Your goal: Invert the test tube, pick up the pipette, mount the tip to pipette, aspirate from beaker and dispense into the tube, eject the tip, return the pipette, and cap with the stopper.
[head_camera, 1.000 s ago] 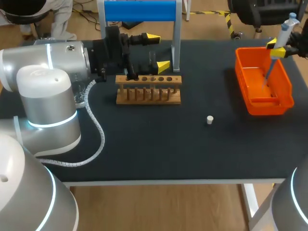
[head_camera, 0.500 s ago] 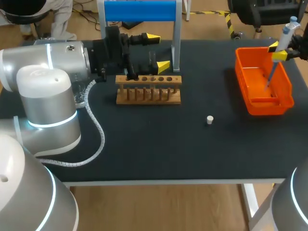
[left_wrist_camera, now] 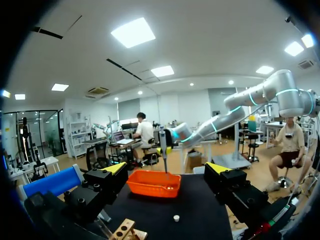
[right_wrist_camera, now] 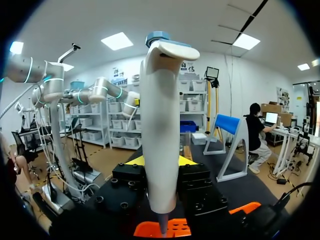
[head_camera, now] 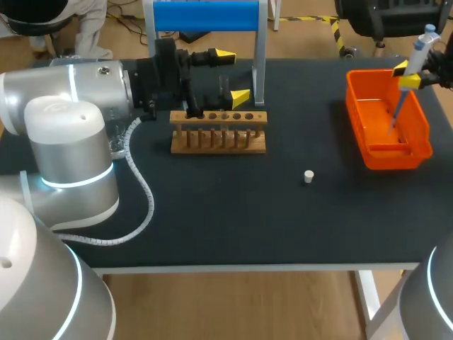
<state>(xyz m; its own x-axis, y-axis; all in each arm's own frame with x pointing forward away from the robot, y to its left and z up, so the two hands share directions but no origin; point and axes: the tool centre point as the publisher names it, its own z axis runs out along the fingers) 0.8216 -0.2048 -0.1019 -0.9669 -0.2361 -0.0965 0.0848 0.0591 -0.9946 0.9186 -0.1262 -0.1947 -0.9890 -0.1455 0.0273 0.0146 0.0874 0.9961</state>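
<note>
Head view shows the right jaws at the far right side of the counter [head_camera: 226, 212], gripping the pipette [head_camera: 419, 51] tight. The pipette stands almost upright above the orange bin [head_camera: 375, 152], and its thin end points down into the bin. Right wrist view shows the pipette [right_wrist_camera: 160, 125] held between the two fingers, with its wide top up high. The left jaws are wide open with nothing in them, and they sit just behind the wooden rack [head_camera: 218, 132], near the blue stand [head_camera: 205, 15]. Left wrist view looks across the counter to the orange bin [left_wrist_camera: 150, 189] and the pipette [left_wrist_camera: 163, 145] over it. A small white stopper [head_camera: 308, 176] lies alone on the counter, between the rack and the bin.
</note>
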